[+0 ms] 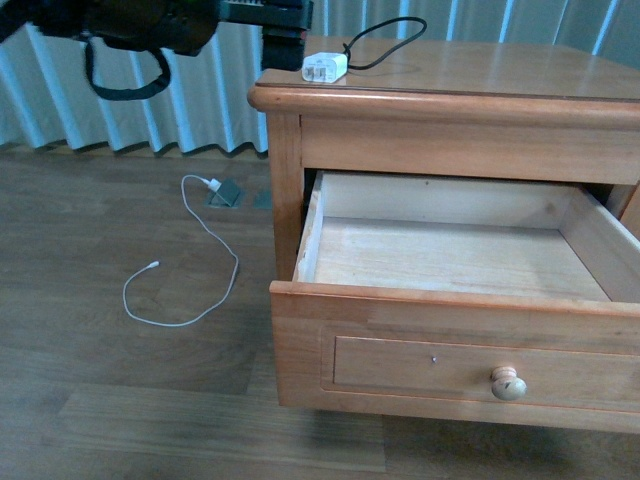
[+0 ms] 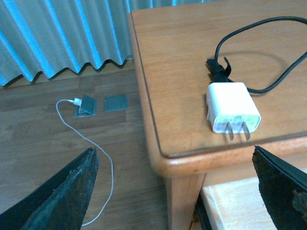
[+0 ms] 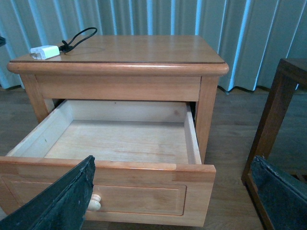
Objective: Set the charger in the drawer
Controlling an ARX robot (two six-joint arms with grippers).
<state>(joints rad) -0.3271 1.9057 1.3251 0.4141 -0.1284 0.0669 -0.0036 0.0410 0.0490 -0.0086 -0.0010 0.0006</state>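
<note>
White charger (image 1: 324, 68) lies on the surface (image 1: 480, 75) at its front left corner, with its black cable looping behind. Below it, the drawer (image 1: 450, 300) stands pulled out. Left hand (image 2: 172, 149) hovers near that corner, fingers spread wide, apart from the charger. Right hand (image 3: 172, 160) hangs before the drawer front, also spread. A white cable (image 1: 190, 270) lies on the floor (image 1: 120, 400).

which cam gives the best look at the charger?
Left wrist view. The charger is close, prongs and black cable clear, lying near the nightstand top's edge. Front view shows it small, by the top's corner; right wrist view shows it tiny and far.
</note>
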